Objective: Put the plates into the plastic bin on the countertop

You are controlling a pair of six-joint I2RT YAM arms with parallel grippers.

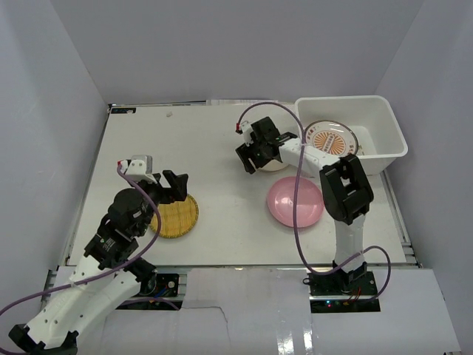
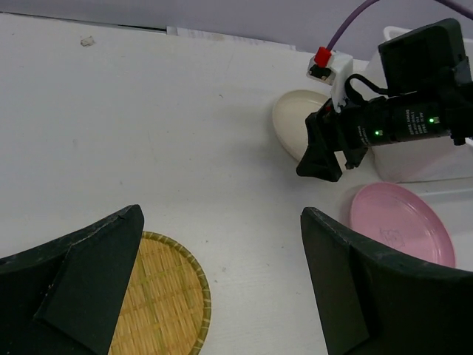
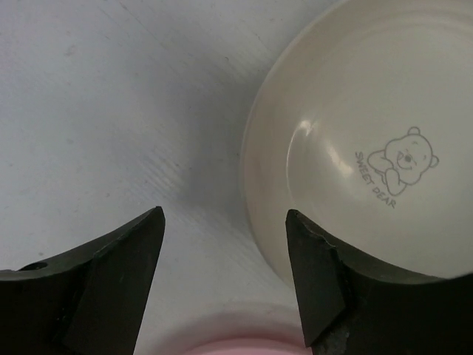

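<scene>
Found right gripper [image 3: 224, 214] closing over cream plate [image 3: 355, 133] rim toward far edge; could have skidded off shallow rim, shoving plate.

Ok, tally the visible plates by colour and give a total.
Yellow woven plate: 1
Cream plate: 1
Pink plate: 1
Orange-patterned plate, in the bin: 1
Total: 4 in view; any stacked under the last cannot be told.

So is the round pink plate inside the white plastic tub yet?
Out. The round pink plate lies flat on the white table, in front of the white plastic tub; an orange-patterned white plate sits inside.
</scene>
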